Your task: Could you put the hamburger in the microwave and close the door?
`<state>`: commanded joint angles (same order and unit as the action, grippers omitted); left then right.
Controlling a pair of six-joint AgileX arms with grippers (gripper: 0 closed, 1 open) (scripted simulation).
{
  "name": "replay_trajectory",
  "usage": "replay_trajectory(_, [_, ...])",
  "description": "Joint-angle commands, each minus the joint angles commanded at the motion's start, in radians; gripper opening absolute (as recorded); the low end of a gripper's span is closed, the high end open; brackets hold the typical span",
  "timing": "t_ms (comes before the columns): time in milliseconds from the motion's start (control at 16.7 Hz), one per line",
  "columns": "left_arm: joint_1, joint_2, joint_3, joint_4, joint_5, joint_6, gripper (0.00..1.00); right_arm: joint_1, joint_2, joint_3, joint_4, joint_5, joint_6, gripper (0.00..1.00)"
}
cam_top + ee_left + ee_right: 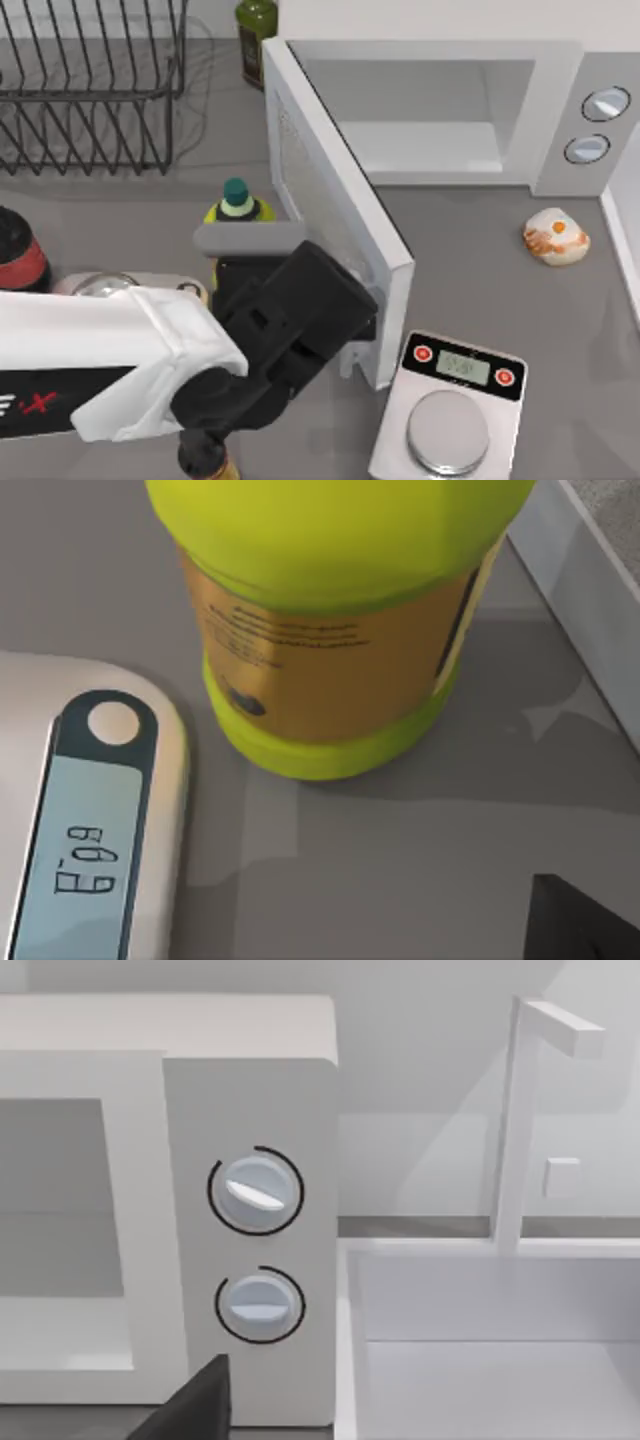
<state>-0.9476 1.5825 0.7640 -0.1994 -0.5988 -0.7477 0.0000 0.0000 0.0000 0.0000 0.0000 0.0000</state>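
Microwave (560, 110) — white, box-shaped, pale cavity bare — is seen with white mesh-windowed door (335, 200) swung open; cream-orange hamburger (556, 237) lies outside on grey bench (480, 290). Left claw (345, 335) is placed at the door's edge — its state cannot be told.

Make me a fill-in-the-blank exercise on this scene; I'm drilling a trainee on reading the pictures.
1. The microwave has its door swung ____.
2. The hamburger lies on the table, ____ the microwave.
3. The microwave's side panel carries ____ round knobs.
4. The left hand is at the door's free edge, next to a ____ with a round silver plate.

Missing words: open; outside; two; scale
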Motion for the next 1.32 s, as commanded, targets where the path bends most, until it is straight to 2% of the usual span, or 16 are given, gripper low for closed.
replay_trajectory(180, [-0.029, 0.040, 0.040, -0.025, -0.007, -0.020, 0.00, 0.000, 0.000, 0.000, 0.000, 0.000, 0.000, 1.00])
replay_trajectory(660, [-0.165, 0.301, 0.380, -0.183, -0.075, -0.177, 0.00, 0.000, 0.000, 0.000, 0.000, 0.000, 0.000, 1.00])
replay_trajectory(900, [-0.172, 0.313, 0.393, -0.190, -0.079, -0.185, 0.00, 0.000, 0.000, 0.000, 0.000, 0.000, 0.000, 1.00])
replay_trajectory(960, [-0.135, 0.303, 0.398, -0.203, -0.090, -0.179, 0.00, 0.000, 0.000, 0.000, 0.000, 0.000, 0.000, 1.00])
replay_trajectory(1080, [-0.138, 0.311, 0.411, -0.209, -0.092, -0.183, 0.00, 0.000, 0.000, 0.000, 0.000, 0.000, 0.000, 1.00])
replay_trajectory(1320, [-0.167, 0.390, 0.527, -0.269, -0.109, -0.215, 0.00, 0.000, 0.000, 0.000, 0.000, 0.000, 0.000, 1.00])
